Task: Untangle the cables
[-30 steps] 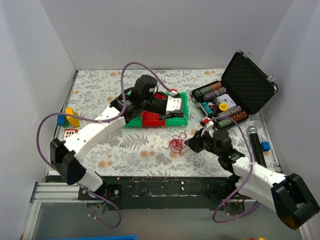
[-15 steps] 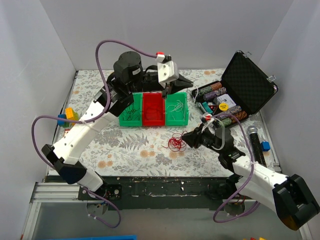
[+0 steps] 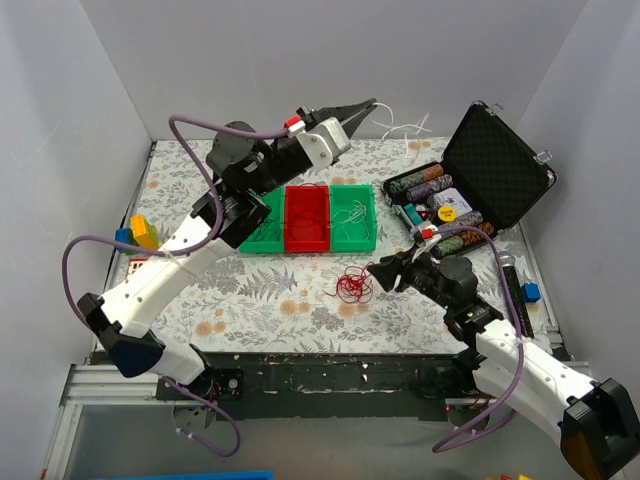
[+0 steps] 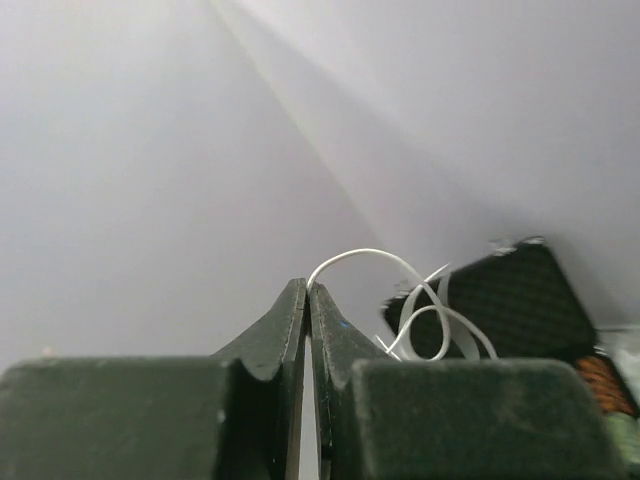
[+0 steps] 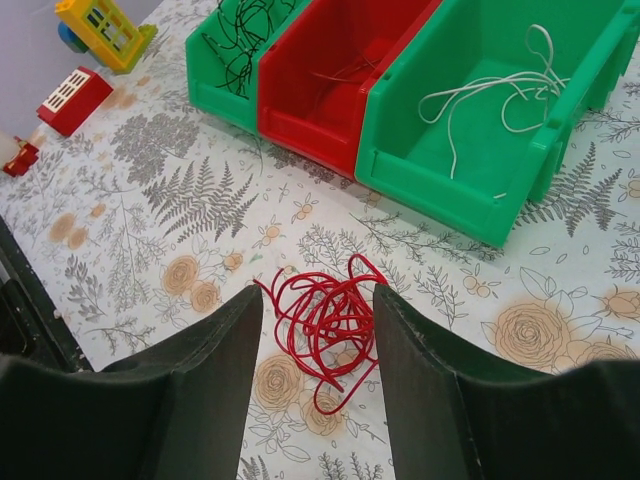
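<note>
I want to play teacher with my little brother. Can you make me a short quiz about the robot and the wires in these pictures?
1. True or false: the left claw is shut on a white wire, holding it up in the air.
2. Pick one: what colour is the wire clump under the open right claw? A red, B black, C white.
3. Fill the gap: the black wires lie in a ___ bin.

Key: 1 true; 2 A; 3 green.
</note>
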{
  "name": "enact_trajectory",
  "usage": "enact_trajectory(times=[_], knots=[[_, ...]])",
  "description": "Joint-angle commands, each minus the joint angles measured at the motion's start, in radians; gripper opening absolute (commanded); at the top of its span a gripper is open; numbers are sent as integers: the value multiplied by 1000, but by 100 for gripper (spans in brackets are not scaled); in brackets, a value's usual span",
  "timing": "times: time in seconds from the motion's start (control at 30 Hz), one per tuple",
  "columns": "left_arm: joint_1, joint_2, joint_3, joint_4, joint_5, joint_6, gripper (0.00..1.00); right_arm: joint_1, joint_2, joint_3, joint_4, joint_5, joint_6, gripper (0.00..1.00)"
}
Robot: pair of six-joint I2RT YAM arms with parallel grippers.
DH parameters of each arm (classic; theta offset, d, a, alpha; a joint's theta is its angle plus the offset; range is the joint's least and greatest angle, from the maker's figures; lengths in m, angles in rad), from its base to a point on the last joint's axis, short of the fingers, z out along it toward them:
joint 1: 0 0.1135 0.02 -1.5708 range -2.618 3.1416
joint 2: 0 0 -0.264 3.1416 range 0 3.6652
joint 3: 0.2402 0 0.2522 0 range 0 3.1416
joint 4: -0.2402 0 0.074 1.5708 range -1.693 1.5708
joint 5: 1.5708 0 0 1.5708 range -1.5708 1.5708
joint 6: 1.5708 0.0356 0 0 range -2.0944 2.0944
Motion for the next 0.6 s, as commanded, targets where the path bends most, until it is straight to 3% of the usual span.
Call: enact_trajectory(times=[0.0,0.2,0.57], knots=[[-10,20,-24,239,-228,118,0,-3,12,10,2,26,-2,57],[-10,18,-128,248,-165,140,0,-3,24,-12,26,15,15,54],[26,66,-317,384,-282,131,0,-3,-30,-46,-6,67,15,47]])
